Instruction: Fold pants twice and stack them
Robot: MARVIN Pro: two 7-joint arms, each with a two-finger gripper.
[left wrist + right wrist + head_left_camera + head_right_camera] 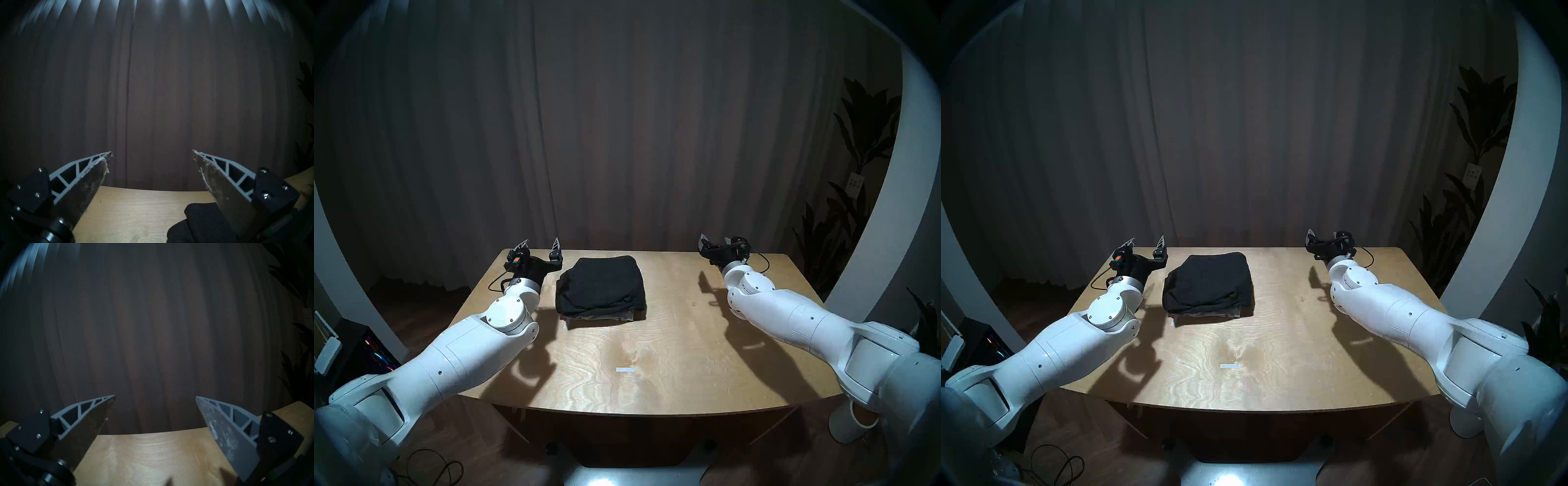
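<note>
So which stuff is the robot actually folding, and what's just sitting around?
For the job:
- black shorts, folded, on top of the pile
- grey shorts, folded underneath, only the edge shows
- left hand and right hand, both open, holding nothing

Just there:
- wooden table
- white strip on the table
- curtain
- plant

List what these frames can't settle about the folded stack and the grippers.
- Grey shorts: only a thin front edge shows in the head views; the black shorts cover the rest, so its fold count is unreadable.
- Left wrist view: the stack is cut by the bottom edge and its own finger.
- Right wrist view: no stack in frame.
- Right gripper: small and dark in the head views.
</note>
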